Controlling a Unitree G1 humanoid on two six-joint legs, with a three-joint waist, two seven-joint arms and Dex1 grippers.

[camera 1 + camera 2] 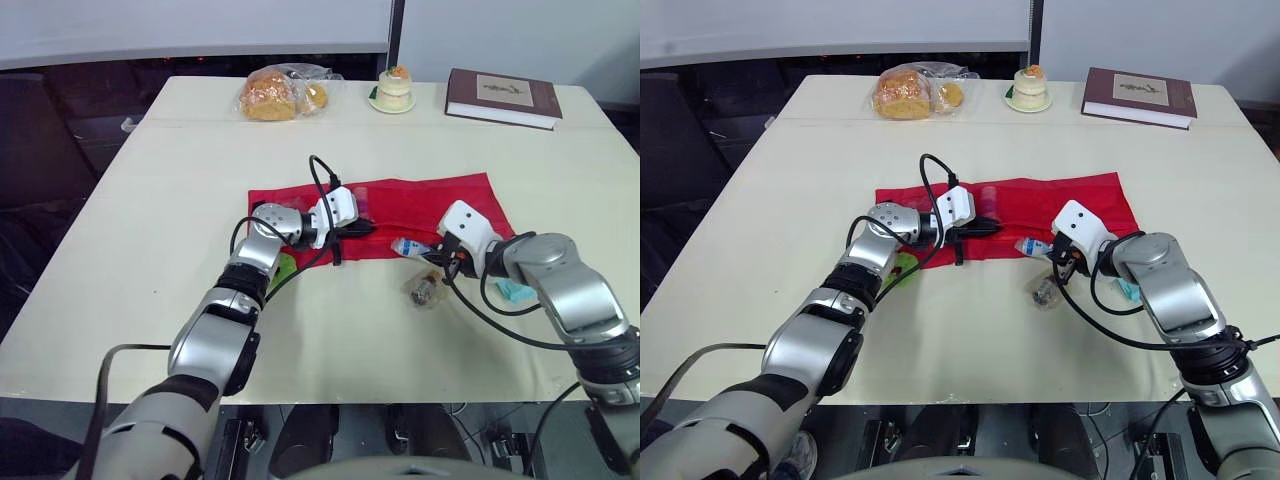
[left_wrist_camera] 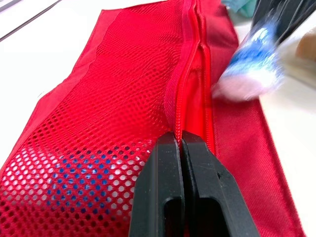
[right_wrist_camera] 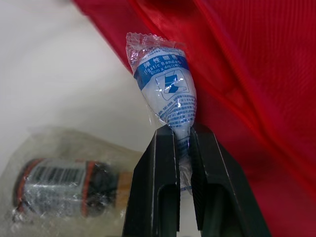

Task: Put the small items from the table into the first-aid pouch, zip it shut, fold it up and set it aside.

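The red first-aid pouch (image 1: 420, 205) lies unfolded in the middle of the table, its mesh side up and its zip (image 2: 193, 64) partly apart. My left gripper (image 2: 180, 143) is shut on the pouch at the zip line, near its middle. My right gripper (image 3: 181, 131) is shut on a wrapped elastic bandage (image 3: 165, 89) with a blue label, held at the pouch's front edge (image 1: 408, 246). A small bottle in a clear bag (image 1: 422, 290) lies on the table just in front of it. A teal packet (image 1: 513, 291) sits beside my right forearm, and a green item (image 1: 285, 268) peeks out under my left arm.
Along the far edge stand a bag of bread (image 1: 280, 93), a small cake on a plate (image 1: 393, 90) and a brown book (image 1: 503, 97). The cream table (image 1: 150, 230) stretches wide to the left of the pouch.
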